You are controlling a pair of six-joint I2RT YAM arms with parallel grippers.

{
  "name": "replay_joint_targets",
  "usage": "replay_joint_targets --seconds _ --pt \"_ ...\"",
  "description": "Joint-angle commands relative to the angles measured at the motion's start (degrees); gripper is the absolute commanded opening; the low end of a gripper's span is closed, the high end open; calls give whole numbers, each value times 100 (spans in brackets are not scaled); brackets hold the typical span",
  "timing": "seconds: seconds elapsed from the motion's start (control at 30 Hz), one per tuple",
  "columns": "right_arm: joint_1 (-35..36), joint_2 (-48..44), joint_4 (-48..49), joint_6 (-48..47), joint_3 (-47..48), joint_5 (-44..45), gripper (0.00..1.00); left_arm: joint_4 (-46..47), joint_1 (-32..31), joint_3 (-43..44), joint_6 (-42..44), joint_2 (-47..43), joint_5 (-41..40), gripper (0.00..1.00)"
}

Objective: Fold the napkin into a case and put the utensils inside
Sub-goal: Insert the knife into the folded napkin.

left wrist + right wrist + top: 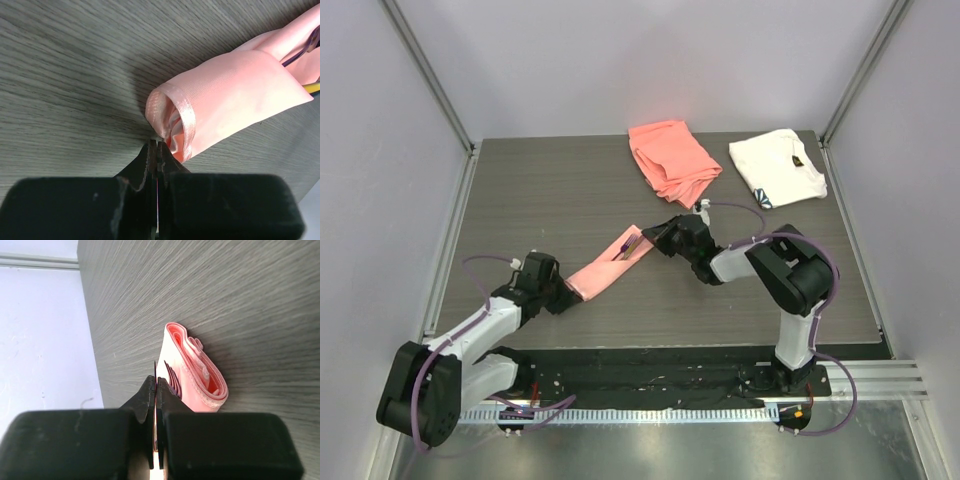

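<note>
Top external: left tool (565, 293) at one case end, right tool (653, 238) holds a utensil at the other; utensils (628, 245) mostly hidden.

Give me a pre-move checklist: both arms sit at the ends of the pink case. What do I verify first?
1. Left gripper shut at the case end nearest its arm: ok.
2. Right gripper shut at the opposite end: ok.
3. Cloth actually pinched by either gripper: cannot tell.
4. Utensils tucked in the case, tips showing at the right gripper's end: ok.
5. Coral cloth and white cloth apart from the case: ok.
</note>
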Motion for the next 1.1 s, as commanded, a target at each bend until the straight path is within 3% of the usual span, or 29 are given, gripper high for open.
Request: replay_joint_targets --seconds 0.0,0.47,1.07 --pt "105 14 1150 221 -251 195 1 320 28 -27 -99 -79 31 0" --pt "439 541 2697 599 -805 521 1 557 28 -106 -196 -9 40 0" --pt "879 814 2795 617 -832 679 7 610 28 -141 -231 -70 5 0"
